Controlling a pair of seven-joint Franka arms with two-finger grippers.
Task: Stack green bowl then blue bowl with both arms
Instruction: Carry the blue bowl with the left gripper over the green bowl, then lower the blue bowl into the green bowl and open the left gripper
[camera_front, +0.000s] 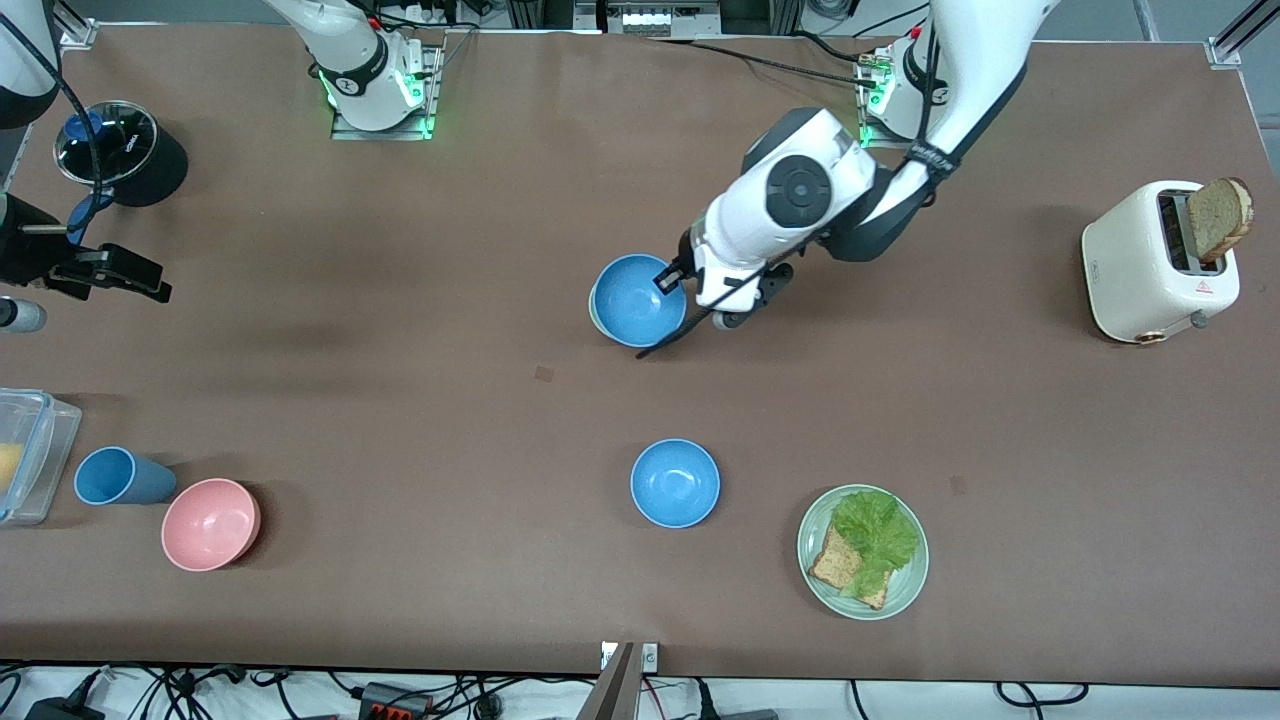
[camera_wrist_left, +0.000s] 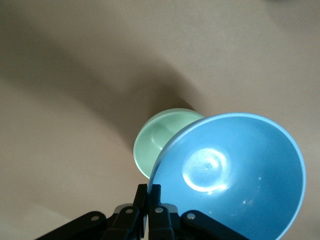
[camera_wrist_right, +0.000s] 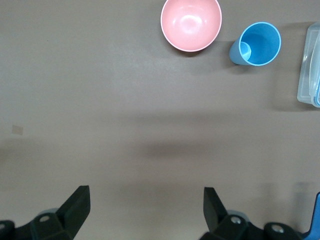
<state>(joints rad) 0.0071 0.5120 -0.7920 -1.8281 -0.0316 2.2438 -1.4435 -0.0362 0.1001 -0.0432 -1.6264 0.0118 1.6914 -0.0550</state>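
My left gripper (camera_front: 672, 280) is shut on the rim of a sky-blue bowl (camera_front: 636, 298) and holds it tilted over the pale green bowl (camera_front: 594, 320), which shows only as a sliver under it at mid table. In the left wrist view the fingers (camera_wrist_left: 143, 197) pinch the blue bowl's (camera_wrist_left: 235, 175) rim, and the green bowl (camera_wrist_left: 160, 137) stands on the table partly covered by it. A second blue bowl (camera_front: 675, 483) sits nearer the front camera. My right gripper (camera_front: 125, 275) is open and empty (camera_wrist_right: 146, 200) over bare table at the right arm's end.
A green plate (camera_front: 905, 590) with lettuce and toast sits beside the second blue bowl. A white toaster (camera_front: 1140, 260) stands at the left arm's end. A pink bowl (camera_front: 211, 523), blue cup (camera_front: 118, 476), clear box (camera_front: 30, 455) and black pot (camera_front: 125, 150) are at the right arm's end.
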